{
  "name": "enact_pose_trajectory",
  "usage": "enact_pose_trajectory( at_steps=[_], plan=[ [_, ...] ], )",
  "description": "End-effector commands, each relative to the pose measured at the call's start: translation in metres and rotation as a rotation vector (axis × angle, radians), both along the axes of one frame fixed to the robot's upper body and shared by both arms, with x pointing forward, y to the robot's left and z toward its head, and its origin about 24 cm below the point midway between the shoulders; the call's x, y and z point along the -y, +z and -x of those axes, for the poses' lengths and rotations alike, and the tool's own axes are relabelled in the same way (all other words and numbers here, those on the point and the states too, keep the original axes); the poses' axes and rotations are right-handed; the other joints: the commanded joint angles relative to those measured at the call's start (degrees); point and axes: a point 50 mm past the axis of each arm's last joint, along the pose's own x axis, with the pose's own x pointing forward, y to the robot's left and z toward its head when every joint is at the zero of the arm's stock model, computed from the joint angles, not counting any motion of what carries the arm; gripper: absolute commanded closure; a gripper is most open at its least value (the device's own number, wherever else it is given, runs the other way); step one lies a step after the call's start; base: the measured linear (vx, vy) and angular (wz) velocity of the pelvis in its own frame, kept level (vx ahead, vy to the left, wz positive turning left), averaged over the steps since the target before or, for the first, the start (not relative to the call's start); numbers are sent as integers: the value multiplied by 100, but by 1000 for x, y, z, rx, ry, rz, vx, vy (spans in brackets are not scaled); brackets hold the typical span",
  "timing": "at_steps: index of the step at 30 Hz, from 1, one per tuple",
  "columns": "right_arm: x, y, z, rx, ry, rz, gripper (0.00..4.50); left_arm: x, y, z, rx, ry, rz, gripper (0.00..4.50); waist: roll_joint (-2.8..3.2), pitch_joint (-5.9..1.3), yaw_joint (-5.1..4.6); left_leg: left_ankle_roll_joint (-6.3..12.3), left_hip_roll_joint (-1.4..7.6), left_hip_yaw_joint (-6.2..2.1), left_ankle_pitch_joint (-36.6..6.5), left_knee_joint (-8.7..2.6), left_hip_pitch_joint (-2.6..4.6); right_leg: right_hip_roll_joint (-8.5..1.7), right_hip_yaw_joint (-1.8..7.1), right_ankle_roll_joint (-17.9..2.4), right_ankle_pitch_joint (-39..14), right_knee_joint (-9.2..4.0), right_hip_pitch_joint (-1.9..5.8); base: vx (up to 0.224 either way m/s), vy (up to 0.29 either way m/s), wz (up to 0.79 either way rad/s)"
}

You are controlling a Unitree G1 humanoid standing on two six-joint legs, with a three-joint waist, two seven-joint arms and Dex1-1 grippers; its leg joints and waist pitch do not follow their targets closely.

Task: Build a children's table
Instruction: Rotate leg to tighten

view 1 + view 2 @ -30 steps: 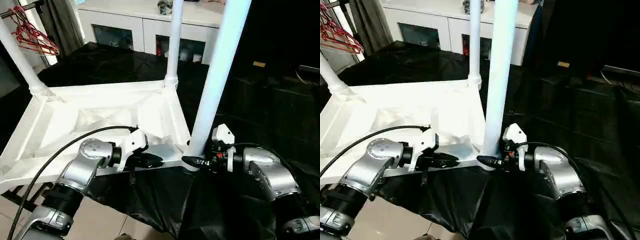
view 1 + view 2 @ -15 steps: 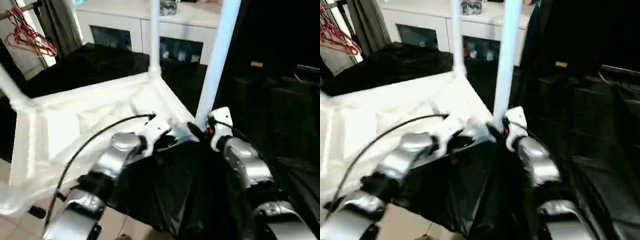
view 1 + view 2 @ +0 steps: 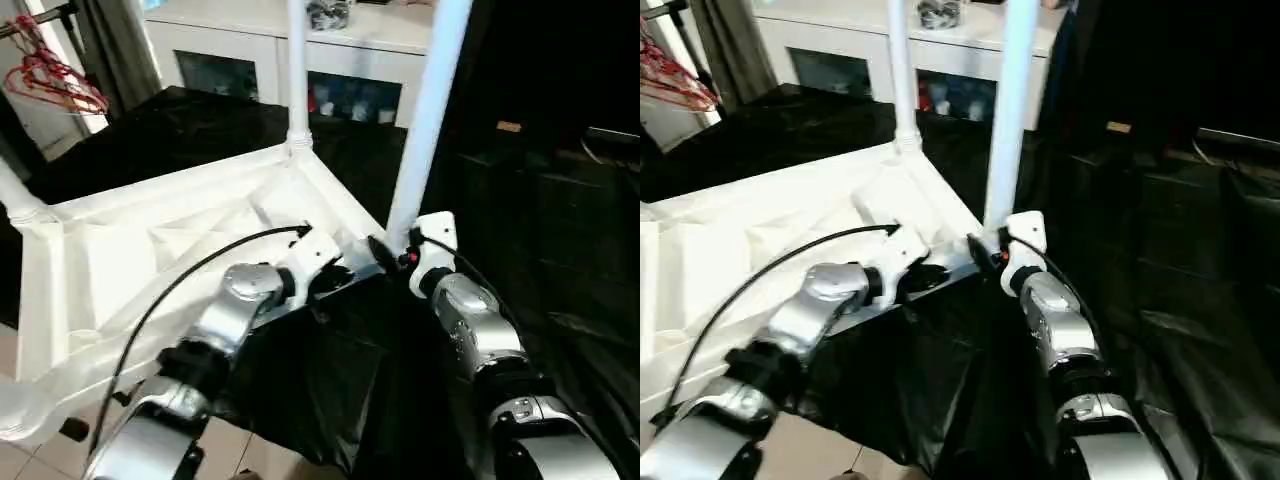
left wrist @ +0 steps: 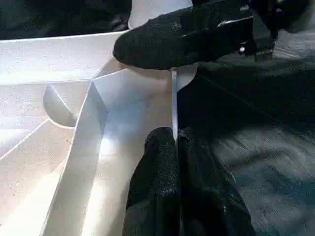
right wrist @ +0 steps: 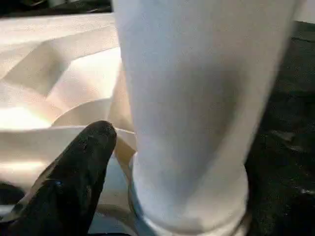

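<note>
The children's table lies upside down, its ribbed white tabletop (image 3: 150,250) facing up. Three white legs stand in corner sockets: the near leg (image 3: 425,110), a far leg (image 3: 297,70) and one at the left (image 3: 15,195). My left gripper (image 4: 174,135) is shut on the tabletop's thin near rim, just left of the near corner (image 3: 338,280). My right gripper (image 3: 385,250) stands open around the near leg's base. One of its fingers (image 5: 83,167) sits slightly off the leg (image 5: 197,98), and the other is hidden behind it.
A black cloth (image 3: 560,250) covers the surface under and to the right of the table. A white glass-door cabinet (image 3: 350,40) stands behind. Red hangers (image 3: 55,75) hang at the far left. Tiled floor (image 3: 20,460) shows at the lower left.
Both arms have reached forward, and the table's near corner has moved away from me while the top turned. The right gripper's hold on the near leg has loosened.
</note>
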Motion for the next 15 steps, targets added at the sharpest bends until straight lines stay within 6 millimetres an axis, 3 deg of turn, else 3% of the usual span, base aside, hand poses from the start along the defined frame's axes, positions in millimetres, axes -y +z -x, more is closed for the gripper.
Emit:
enact_pose_trajectory(
  at_steps=[1, 2, 6, 15],
  plan=[
    [-6, -3, 5, -14, 97, 6, 59, 8, 14, 3, 55, -82, 91, 450, -52, -363, 3, 382, 212, -38, -941, -377, 28, -465, 270, -1251, -1032, -387, 315, 0, 0, 0],
    [-5, -2, 6, -10, 122, 6, 59, 6, 14, 4, 53, -89, 91, 450, -85, -361, 11, 384, 214, -37, -968, -378, 33, -467, 269, -1244, -1096, -388, 324, 0, 0, 0],
    [4, 3, 26, -3, 432, 44, 59, -8, 14, 12, 24, -186, 69, 450, -86, -359, 36, 474, 235, -35, -916, -374, 19, -449, 261, -1238, -992, -366, 327, 0, 0, 0],
    [16, 10, 41, -61, 650, 24, 59, -28, 16, 25, -45, -321, 45, 450, -77, -347, 72, 454, 252, -37, -1012, -385, 31, -457, 257, -1236, -1347, -386, 301, 0, 0, 0]
  ],
)
